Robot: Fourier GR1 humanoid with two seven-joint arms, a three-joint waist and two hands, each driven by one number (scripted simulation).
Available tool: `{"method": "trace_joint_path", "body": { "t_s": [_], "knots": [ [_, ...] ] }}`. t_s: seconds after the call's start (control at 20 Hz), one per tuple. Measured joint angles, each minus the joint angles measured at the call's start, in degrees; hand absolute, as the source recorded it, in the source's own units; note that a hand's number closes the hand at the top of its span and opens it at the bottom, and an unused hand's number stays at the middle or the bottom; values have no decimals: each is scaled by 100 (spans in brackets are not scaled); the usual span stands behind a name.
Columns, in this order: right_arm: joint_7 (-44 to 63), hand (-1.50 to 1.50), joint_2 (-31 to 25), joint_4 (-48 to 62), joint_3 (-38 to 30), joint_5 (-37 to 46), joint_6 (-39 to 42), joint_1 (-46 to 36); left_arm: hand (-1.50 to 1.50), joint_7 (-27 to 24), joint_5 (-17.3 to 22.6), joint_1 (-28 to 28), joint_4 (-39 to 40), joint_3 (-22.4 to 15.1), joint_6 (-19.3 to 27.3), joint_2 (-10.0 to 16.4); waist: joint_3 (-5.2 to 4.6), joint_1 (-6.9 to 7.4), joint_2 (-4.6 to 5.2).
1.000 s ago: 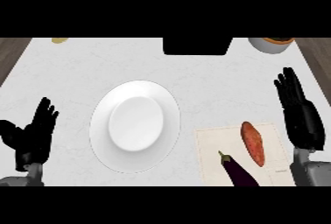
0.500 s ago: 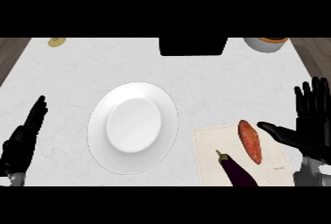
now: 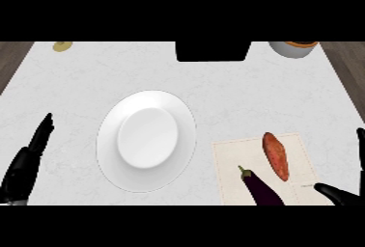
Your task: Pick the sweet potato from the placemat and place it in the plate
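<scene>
An orange sweet potato [image 3: 276,155] lies lengthwise on the beige placemat [image 3: 231,166] at the lower right. The white plate [image 3: 114,154] sits left of it, near the middle of the counter, with nothing on it. My right hand [image 3: 341,194] shows only at the lower right corner, thumb pointing left across the mat's near corner and a fingertip at the right edge; it is open and apart from the sweet potato. My left hand [image 3: 25,166] rests edge-on at the lower left, fingers straight, holding nothing.
A dark purple eggplant [image 3: 262,190] lies on the placemat beside the sweet potato, nearer to me. A black block [image 3: 212,50] stands at the back centre, a bowl [image 3: 294,47] at the back right, a small yellow item [image 3: 62,46] at the back left.
The view has barely shifted, so everything sits only slightly to the left. My right hand has sunk toward the lower right corner, and my left hand has turned edge-on.
</scene>
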Motion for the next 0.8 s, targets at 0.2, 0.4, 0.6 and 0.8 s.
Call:
{"method": "trace_joint_path", "body": {
  "t_s": [0.2, 0.4, 0.6, 0.8],
  "knots": [
    [471, -150, -781, -82, -40, 216, 508, 272, 0, 89, -64, 32, -137, -27, -5, -14, -1, 32, 5],
    [1134, -150, -1550, -51, -28, 535, 841, 256, 0, 109, -85, -31, -170, 10, -52, -8, -4, 75, 19],
    [1866, -150, -2129, 74, -49, 619, 1150, 19, 0, 101, -130, 41, -207, 13, -76, -84, -4, 99, 23],
    [2589, -150, -2482, 359, 138, 738, 1377, -494, 0, 135, -208, 72, -289, 45, -89, -131, -2, 130, 28]
  ]
}}
